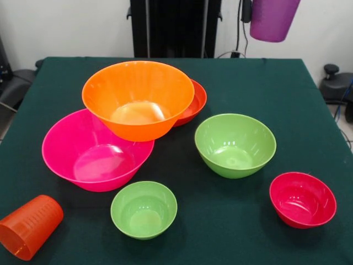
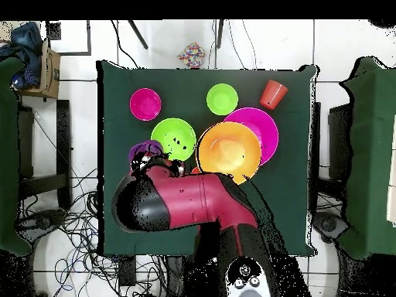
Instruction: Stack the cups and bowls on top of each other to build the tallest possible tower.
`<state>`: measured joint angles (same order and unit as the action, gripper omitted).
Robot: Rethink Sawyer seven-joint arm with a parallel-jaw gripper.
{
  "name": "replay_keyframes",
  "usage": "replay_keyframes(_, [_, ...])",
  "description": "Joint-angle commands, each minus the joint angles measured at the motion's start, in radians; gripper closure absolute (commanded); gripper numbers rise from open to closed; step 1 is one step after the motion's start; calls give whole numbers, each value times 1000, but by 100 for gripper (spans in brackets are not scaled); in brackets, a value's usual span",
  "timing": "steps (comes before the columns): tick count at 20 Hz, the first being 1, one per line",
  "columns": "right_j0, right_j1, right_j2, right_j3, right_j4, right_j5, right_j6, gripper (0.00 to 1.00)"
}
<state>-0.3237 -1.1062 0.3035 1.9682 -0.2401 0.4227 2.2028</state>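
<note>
My gripper [image 1: 247, 11] shows at the top edge and is shut on the translucent purple cup [image 1: 273, 19], holding it high above the table's far right. In the overhead view the cup [image 2: 145, 151] shows under the arm's end [image 2: 158, 164]. The large orange bowl [image 1: 138, 99] rests tilted on the shallow red-orange bowl [image 1: 194, 104] and leans on the large pink bowl [image 1: 94, 152]. The medium green bowl [image 1: 235, 144], small green bowl [image 1: 144, 209] and small crimson bowl [image 1: 303, 199] stand apart. The orange cup [image 1: 28, 225] lies on its side at the near left. The red and blue cups are out of view.
The dark green table cloth [image 1: 309, 99] covers the table. The black pedestal [image 1: 175, 27] stands behind its far edge. In the overhead view the red arm [image 2: 193, 203] covers the table's lower middle, and other green-covered tables stand at both sides.
</note>
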Motion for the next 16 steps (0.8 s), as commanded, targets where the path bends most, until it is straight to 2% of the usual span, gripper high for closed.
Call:
replay_keyframes(1, [-131,3,181,161,-100,3,-269,100])
replay_keyframes(6, [-169,-11,197,162,-177,24,-258,100])
replay_keyframes(11, [-136,10,140,121,-315,-15,-177,100])
replay_keyframes(16, [-147,41,142,113,-384,-29,-148,100])
